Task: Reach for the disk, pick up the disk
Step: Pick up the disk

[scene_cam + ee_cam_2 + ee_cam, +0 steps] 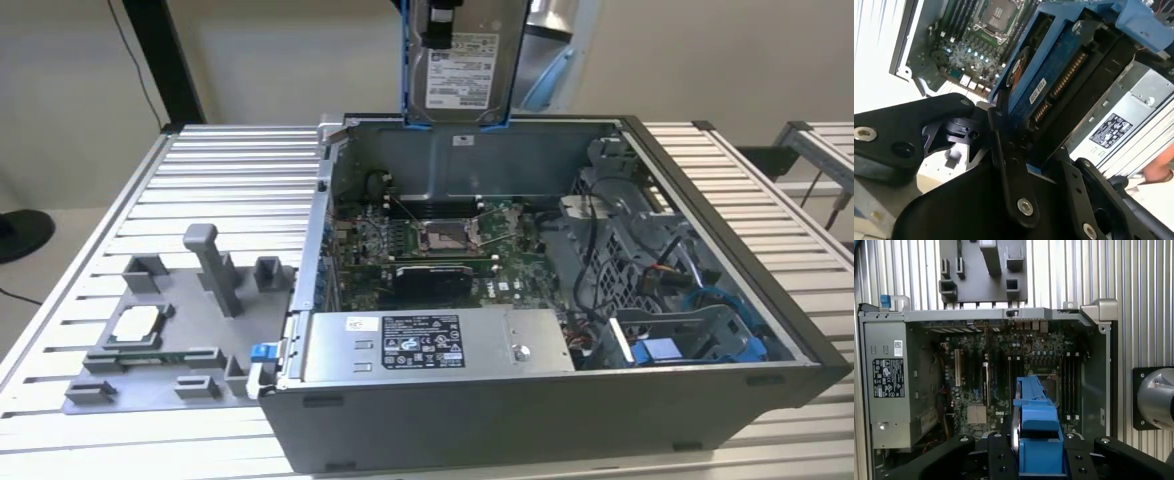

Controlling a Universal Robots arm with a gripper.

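Tool [1038, 460] clamped on disk [461, 70]; disk upright, held abv open PC case [534, 420].

Ribbed light-grey metal table [227, 170]. Open computer case [534, 425] sits on it, innards exposed. Just beside the case, toward the exterior view's left: flat grey fixture plate [187, 345] with upright posts.

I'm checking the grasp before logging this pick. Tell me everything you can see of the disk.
The disk, a flat rectangular silver-grey metal hard drive with a white printed label and a bright blue plastic carrier frame along its edges, hangs upright above the open grey computer case. The black gripper is shut on it; the second wrist view shows its connector edge.
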